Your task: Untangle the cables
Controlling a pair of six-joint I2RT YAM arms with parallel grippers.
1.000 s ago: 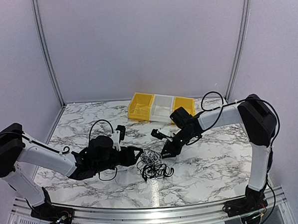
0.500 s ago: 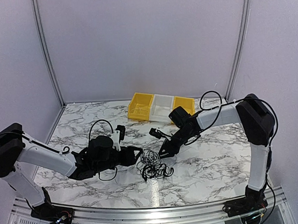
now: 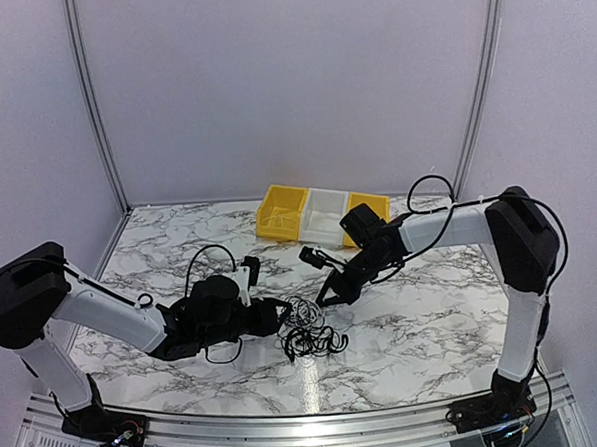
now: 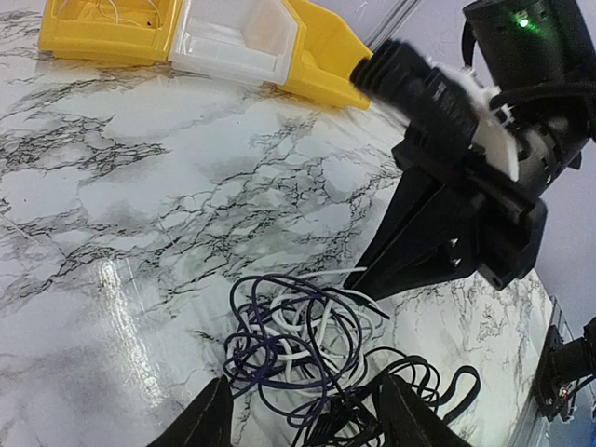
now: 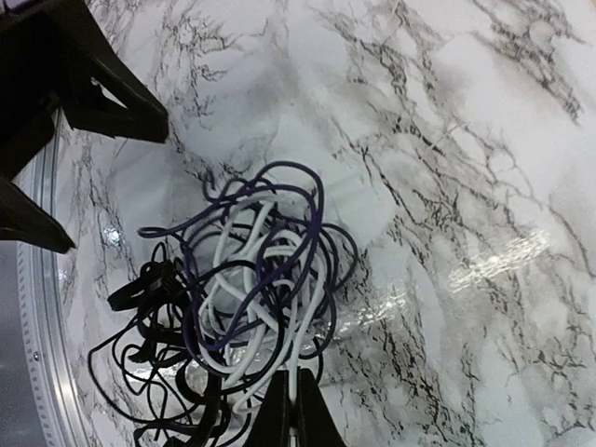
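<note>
Mid-frame on the desk [image 3: 434, 322], my right end effector [image 3: 324, 299] is closed tight at the edge of the cables [image 3: 306, 330], my left end effector [image 3: 278, 315] partly open. I should lift slowly, bracing them.

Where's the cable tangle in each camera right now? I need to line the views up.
Top external: the cable tangle sits low in the centre of the picture.
Left wrist: the tangle is lower centre, reaching the bottom edge.
Right wrist: the tangle is centre left.
Shared landmark: the right gripper, with its shut black tip at the tangle's edge in all three views.
</note>
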